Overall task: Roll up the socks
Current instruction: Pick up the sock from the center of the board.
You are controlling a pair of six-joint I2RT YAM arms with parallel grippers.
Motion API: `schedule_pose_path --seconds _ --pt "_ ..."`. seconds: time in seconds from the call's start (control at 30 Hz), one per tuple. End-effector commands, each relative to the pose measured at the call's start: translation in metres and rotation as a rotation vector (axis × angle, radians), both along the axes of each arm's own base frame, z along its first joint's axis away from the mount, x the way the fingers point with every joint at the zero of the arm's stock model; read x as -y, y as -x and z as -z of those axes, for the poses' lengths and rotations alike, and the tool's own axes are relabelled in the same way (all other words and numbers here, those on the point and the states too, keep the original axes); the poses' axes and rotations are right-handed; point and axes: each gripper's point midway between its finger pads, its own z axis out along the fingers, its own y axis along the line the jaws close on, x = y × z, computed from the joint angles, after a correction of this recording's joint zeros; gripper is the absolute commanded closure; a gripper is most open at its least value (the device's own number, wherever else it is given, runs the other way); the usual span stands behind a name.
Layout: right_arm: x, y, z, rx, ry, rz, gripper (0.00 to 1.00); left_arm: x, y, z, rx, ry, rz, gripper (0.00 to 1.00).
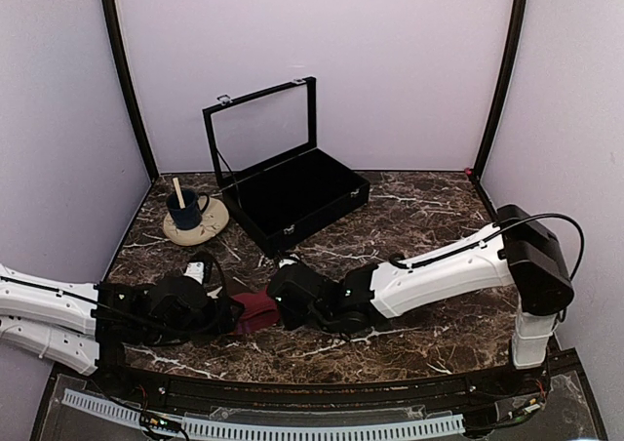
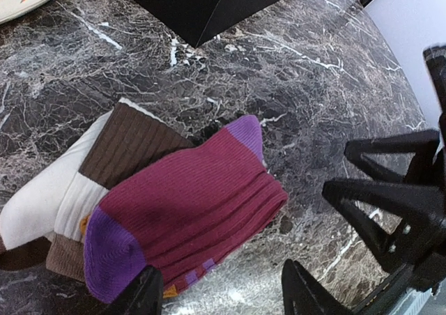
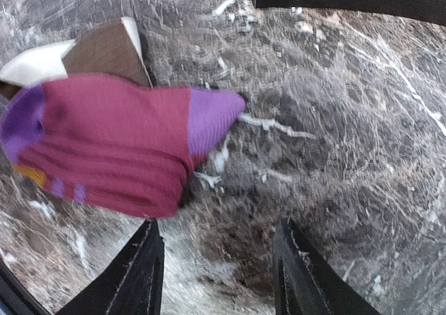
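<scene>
Socks (image 1: 255, 314) sit left of centre at the near edge of the table (image 1: 419, 226).

Left wrist: the magenta sock (image 2: 188, 207) lies flat across the cream sock (image 2: 42, 207), both unrolled. The left gripper (image 2: 219, 294) is spread and empty.

Right wrist: the right gripper (image 3: 216, 273) is parted and holds nothing. All the rolling seems left for these 2.

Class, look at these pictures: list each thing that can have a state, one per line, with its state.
Cream sock, unrolled, partly covered.
Pink sock, unrolled, lying across the cream one.
Black case, lid open.
Cup, upright on its saucer.
Left gripper, open, empty.
Right gripper, open, empty.
</scene>
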Motion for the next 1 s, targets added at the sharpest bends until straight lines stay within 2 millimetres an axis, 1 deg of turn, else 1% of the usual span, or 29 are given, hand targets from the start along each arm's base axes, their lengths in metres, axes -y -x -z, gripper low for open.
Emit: schedule_pose_path --seconds 0.0,0.17,0.3,0.33,0.4,0.43,0.73,0.97 --pt "-0.022 -0.016 -0.029 -0.075 -0.142 0.030 0.50 0.003 0.002 0.012 -0.028 0.004 0.014 0.41" --pt "-0.038 -0.025 -0.028 -0.168 -0.206 0.035 0.49 -0.003 0.004 0.020 -0.046 0.009 0.001 0.46" --pt "-0.051 -0.026 -0.021 -0.236 -0.195 0.031 0.49 -0.007 0.005 0.026 -0.059 0.021 -0.002 0.50" --pt "-0.056 -0.026 -0.022 -0.249 -0.196 0.032 0.49 -0.008 0.006 0.027 -0.061 0.025 0.000 0.51" --pt "-0.059 -0.023 -0.012 -0.288 -0.179 0.041 0.49 -0.010 0.008 0.031 -0.066 0.027 0.004 0.53" --pt "-0.058 -0.021 -0.006 -0.311 -0.166 0.047 0.50 -0.010 0.008 0.031 -0.068 0.031 0.005 0.54" --pt "-0.054 -0.012 0.025 -0.413 -0.089 0.099 0.50 -0.012 0.012 0.039 -0.077 0.045 0.018 0.57" --pt "-0.049 -0.008 0.042 -0.450 -0.054 0.127 0.52 -0.010 0.016 0.045 -0.092 0.064 0.038 0.61"
